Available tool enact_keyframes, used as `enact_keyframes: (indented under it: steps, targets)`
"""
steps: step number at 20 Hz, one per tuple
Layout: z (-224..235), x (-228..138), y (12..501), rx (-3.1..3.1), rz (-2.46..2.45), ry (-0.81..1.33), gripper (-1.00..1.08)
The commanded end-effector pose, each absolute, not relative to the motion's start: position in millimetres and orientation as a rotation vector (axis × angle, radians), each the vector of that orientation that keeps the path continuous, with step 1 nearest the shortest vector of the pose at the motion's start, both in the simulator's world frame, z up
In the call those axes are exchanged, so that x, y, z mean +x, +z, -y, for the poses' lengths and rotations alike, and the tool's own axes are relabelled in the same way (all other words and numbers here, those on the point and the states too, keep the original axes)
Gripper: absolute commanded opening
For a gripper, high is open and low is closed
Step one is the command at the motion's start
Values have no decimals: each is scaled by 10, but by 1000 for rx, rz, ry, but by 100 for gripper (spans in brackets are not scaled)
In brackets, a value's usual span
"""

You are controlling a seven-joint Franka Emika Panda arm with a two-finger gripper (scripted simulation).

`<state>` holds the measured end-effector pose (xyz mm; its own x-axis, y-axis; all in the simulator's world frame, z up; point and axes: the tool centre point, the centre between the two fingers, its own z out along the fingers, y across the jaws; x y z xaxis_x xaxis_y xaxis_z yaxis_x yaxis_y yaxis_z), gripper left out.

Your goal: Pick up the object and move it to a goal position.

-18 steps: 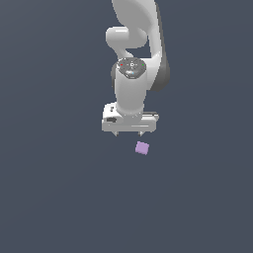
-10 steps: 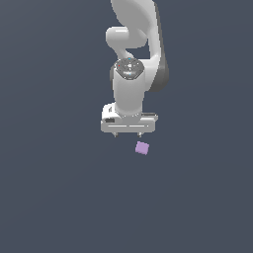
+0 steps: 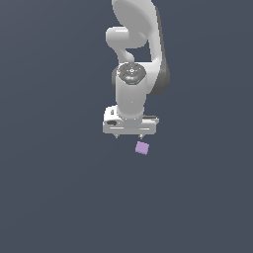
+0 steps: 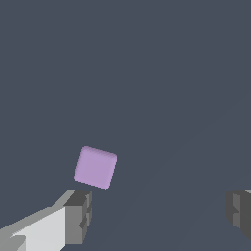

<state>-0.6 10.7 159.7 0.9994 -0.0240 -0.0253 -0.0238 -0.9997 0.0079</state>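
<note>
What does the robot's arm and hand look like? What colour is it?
The arm is smooth, rounded and white, with dark grey at the joints and a round grey cap. Its hand is a wide white bar with two short fingers tipped in blocky dark grey pads.

You're basically looking at one flat dark slate-blue floor [image 3: 54, 197] filling both views, evenly lit, with only faint soft shading.

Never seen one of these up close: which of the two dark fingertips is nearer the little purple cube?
In the wrist view, the fingertip on the white finger sits just beside the cube; the other fingertip stands far off.
</note>
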Motion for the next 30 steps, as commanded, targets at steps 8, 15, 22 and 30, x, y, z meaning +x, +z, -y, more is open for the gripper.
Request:
enact_keyframes:
  steps: [8, 15, 22, 30]
  targets:
    - [-381, -14, 1128, 3115, 200, -99, 108]
    - [-638, -69, 666, 3079, 355, -150, 108]
    - [-776, -119, 406, 3053, 439, -176, 108]
    - [-802, -135, 343, 3048, 451, -182, 108]
